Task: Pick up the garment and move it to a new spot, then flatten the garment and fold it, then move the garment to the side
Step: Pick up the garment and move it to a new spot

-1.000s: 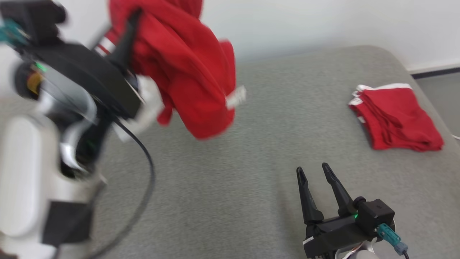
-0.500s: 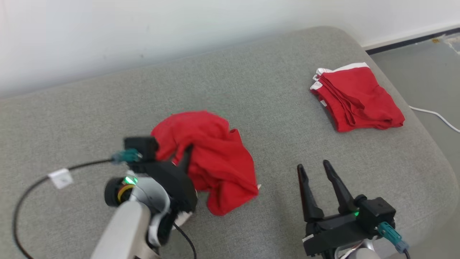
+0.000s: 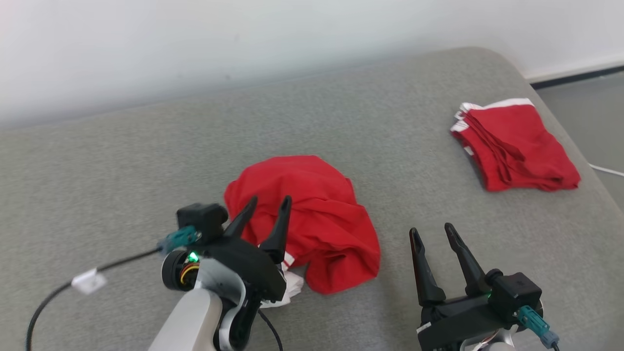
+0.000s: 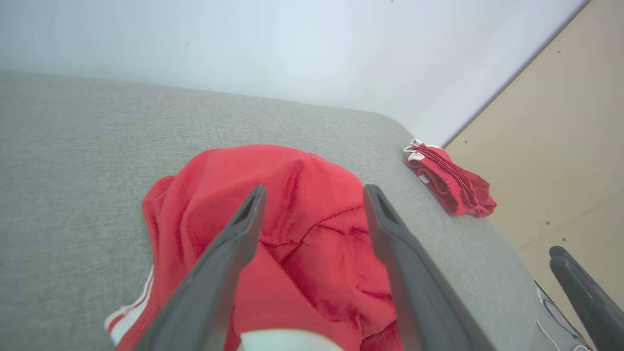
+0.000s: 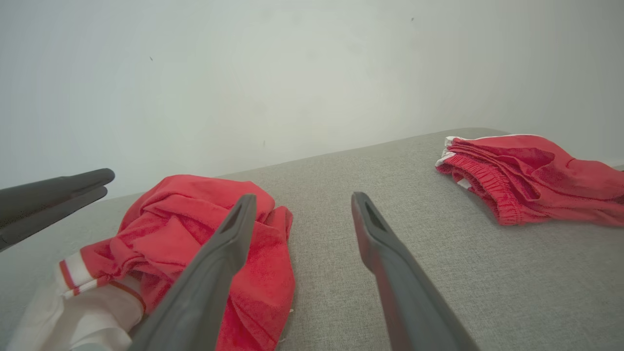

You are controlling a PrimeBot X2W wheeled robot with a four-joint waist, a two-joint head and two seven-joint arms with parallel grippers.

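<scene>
Left gripper stands with its two long dark fingers spread wide and nothing clamped between them, their tips over the near-left edge of the crumpled red fabric garment. Whether the tips touch the cloth cannot be told. The garment lies in a rumpled heap near the middle of the grey upholstered cushion. Its white-striped hem and a white part are bunched at the near edge, just beside the gripper's black body. In the left wrist view the red cloth spreads beneath and beyond both fingers.

To the garment's right, apart from it, the right gripper hangs over bare grey fabric, its fingers likewise parted and empty. A thin black cable with a white tag trails from the left wrist across the cushion. Well away, near the cushion's far right corner, rests a folded red garment with white trim. A plain white wall rises behind the cushion.
</scene>
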